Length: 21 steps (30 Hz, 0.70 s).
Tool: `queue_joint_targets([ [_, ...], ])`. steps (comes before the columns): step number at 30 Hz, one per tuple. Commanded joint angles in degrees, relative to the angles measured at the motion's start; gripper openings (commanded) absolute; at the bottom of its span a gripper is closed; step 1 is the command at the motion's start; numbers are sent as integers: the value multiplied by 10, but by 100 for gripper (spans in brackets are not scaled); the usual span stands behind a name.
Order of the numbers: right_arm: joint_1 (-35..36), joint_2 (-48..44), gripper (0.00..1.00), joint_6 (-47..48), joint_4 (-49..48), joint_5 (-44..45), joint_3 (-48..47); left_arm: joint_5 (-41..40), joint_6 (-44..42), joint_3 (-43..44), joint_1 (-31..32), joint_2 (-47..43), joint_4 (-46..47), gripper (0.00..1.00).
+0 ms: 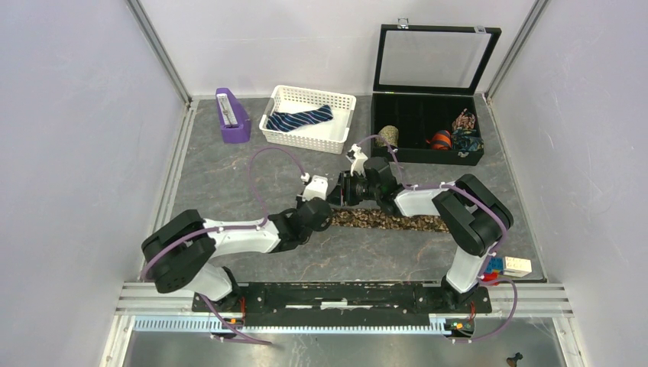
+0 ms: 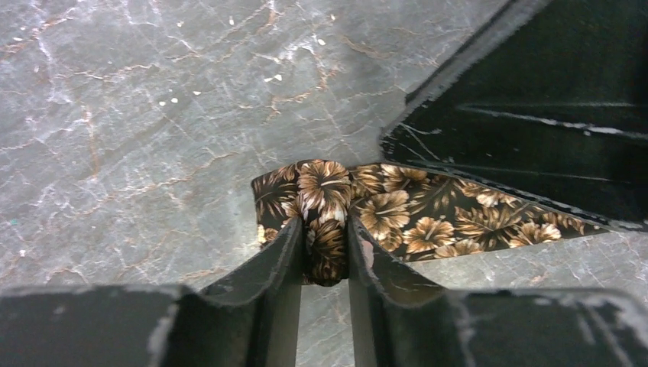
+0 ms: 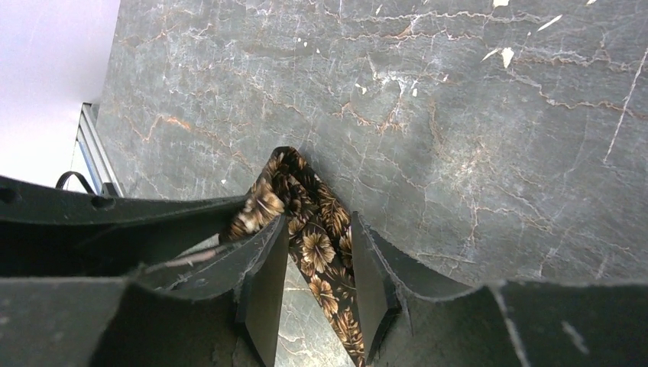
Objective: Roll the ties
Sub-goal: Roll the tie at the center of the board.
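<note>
The step in hand looks like the first turn of the roll on the brown tie, which lies flat on the table and runs off to my right. My left gripper pinches its curled end, fingers nearly together. My right gripper stands partly open, straddling the strip just beside it. Next, I judge, comes a careful wrist turn to wind the curl tight.

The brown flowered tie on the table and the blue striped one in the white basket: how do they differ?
The brown flower-print fabric necktie lies stretched out on the grey marbled table; the navy necktie with pale diagonal stripes lies loosely in the white plastic lattice basket. The brown one's end is folded and pinched by the left gripper; the navy one is untouched. Both are long, narrow fabric ties.
</note>
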State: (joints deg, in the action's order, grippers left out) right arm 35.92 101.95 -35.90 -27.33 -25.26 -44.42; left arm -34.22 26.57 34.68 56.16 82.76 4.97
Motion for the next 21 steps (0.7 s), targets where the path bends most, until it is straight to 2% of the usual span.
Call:
queue_joint_targets([
  [1, -3, -25, 44, -7, -32, 0, 3, -37, -33, 24, 28, 26, -14, 40],
  [4, -3, -29, 46, -20, -46, -5, 12, -41, -41, 30, 40, 39, -11, 45],
  [9, 1, -29, 49, -30, -54, -7, 17, -40, -44, 24, 52, 53, 5, 47],
  [14, 25, -17, 52, -36, -55, -6, 16, -29, -47, 10, 55, 45, 23, 57],
  [21, 37, -7, 54, -44, -46, -4, 22, 2, -58, -37, 55, 3, 84, 76],
])
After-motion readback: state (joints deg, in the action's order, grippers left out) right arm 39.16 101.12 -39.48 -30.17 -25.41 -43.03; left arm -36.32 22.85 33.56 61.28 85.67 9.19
